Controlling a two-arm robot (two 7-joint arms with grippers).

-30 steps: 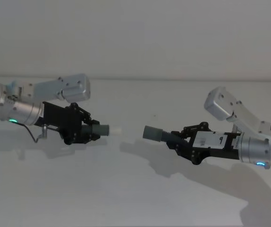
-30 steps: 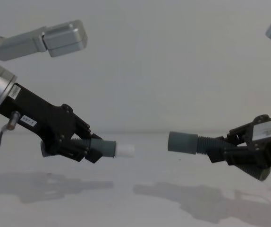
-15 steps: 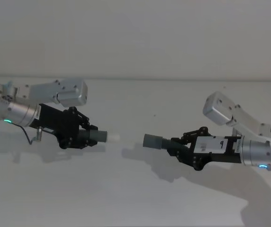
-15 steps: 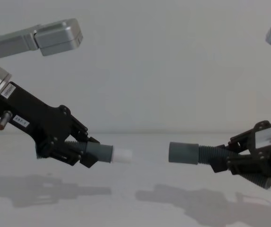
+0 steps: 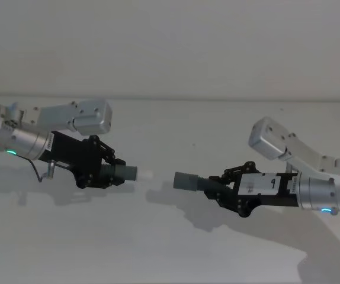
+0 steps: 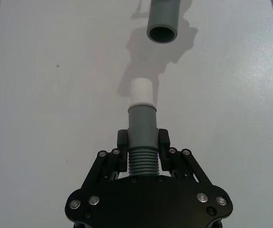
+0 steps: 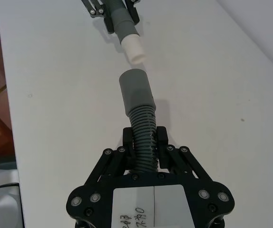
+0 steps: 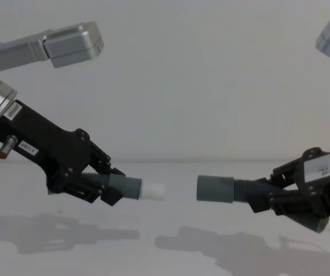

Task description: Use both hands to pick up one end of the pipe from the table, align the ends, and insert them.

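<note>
My left gripper [image 5: 114, 172] is shut on the ribbed middle of one pipe piece [image 5: 128, 173], held above the table [image 5: 158, 248]. That piece's white tip [image 8: 154, 191] points toward the other arm. My right gripper [image 5: 215, 188] is shut on the ribs of the second piece [image 8: 240, 192], whose wide grey cuff [image 8: 215, 188] faces the tip across a short gap. In the left wrist view the fingers [image 6: 123, 138] clamp the ribs, and the cuff's open mouth [image 6: 162, 33] sits slightly off the line of the white tip [image 6: 141, 90]. In the right wrist view the cuff [image 7: 135, 92] nearly meets the tip [image 7: 134, 48].
A plain white wall rises behind the table's far edge [image 5: 176, 98]. Both silver forearms [image 5: 78, 115] [image 5: 276, 139] hang over the table. Shadows of the arms lie on the bare surface below.
The two grippers have closed in on each other. The right one slid left with its piece, the left one edged right, and the gap between tip and cuff has shrunk.
</note>
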